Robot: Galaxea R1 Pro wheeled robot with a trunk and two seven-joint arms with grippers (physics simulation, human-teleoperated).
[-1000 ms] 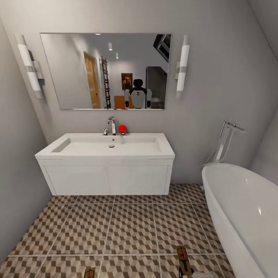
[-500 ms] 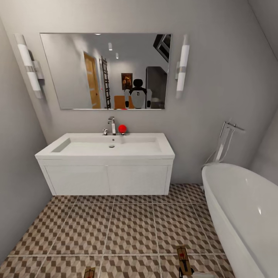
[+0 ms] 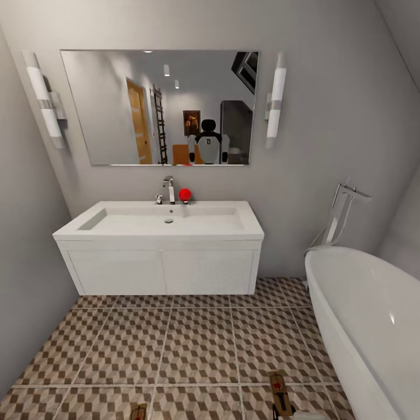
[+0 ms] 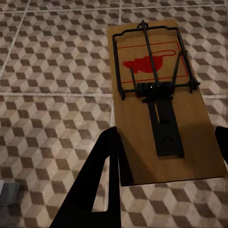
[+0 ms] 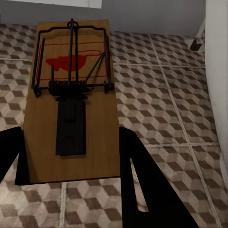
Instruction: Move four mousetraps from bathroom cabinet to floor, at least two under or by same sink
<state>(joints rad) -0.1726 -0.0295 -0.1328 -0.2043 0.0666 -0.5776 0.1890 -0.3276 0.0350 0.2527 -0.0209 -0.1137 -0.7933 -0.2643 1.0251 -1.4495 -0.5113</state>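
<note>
Head view first: the white sink point(image 3: 169, 220) hangs on the far wall under a mirror point(image 3: 160, 107), a red ball point(image 3: 185, 194) beside its chrome tap point(image 3: 169, 189), the white bathtub point(image 3: 373, 326) off to the right, and the patterned bathroom floor point(image 3: 198, 344) spreading in front. Down at the bottom edge two mousetraps peek in, one at the left point(image 3: 138, 411) and one at the right point(image 3: 279, 392), both well short of the sink. Over to the left wrist view: the left gripper point(image 4: 166, 156) has its dark fingers point(image 4: 102, 180) set either side of a mousetrap point(image 4: 159, 99), flanking the near end of the wooden board; whether they actually pinch it, I cannot tell, and tiles show beyond it. Now the right wrist view: same story, the right gripper point(image 5: 71, 156) straddles another mousetrap point(image 5: 73, 95), fingers point(image 5: 137, 180) at the board's edges, contact unclear, with the floor past it and the tub's white side beyond, off to one side.
</note>
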